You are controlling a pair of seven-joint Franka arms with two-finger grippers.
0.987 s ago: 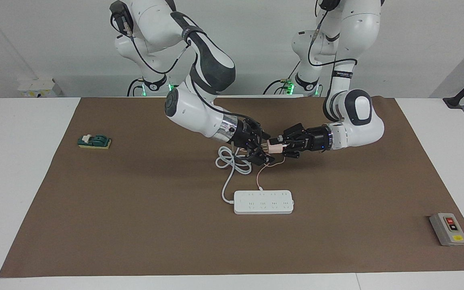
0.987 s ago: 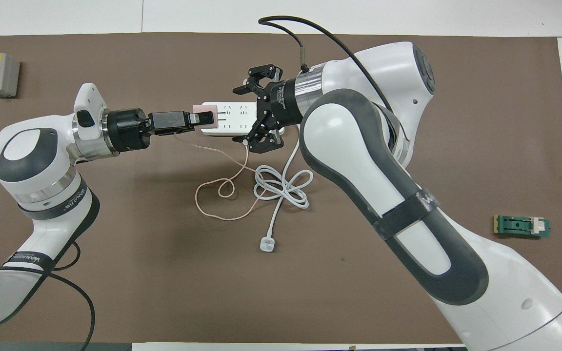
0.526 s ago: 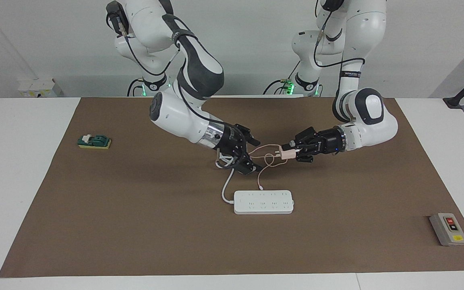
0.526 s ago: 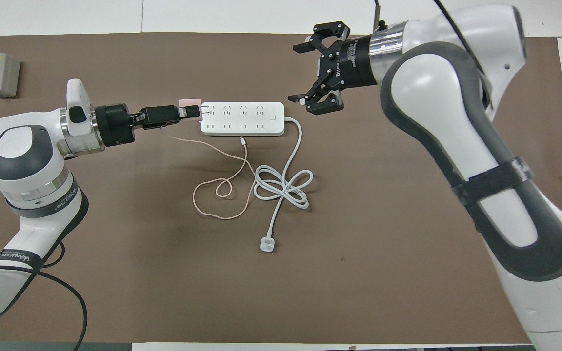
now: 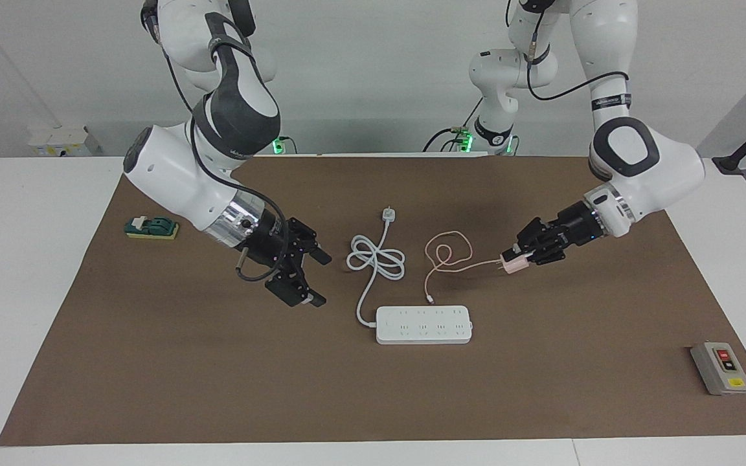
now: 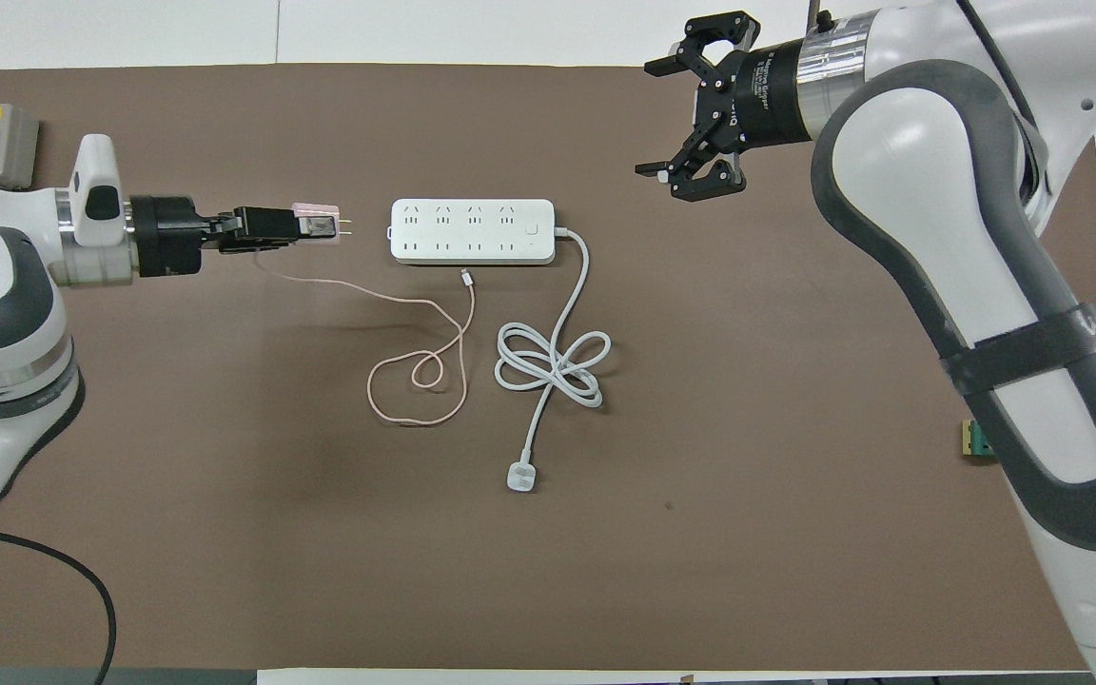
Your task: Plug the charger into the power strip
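- left gripper (image 5: 520,257) is clamped on the small pale pink cube charger (image 5: 513,264), up over the brown mat (image 5: 217,388) toward the left arm's end
- flat white power strip (image 5: 423,324) lies mid-mat
- right gripper (image 5: 305,275) hangs wide open, holding nothing

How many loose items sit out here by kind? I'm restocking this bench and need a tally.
Chargers: 1, the charger held by the left gripper
Power strips: 1, the power strip
Button boxes: 1, the grey box
Green switches: 1, the green switch
Total: 4
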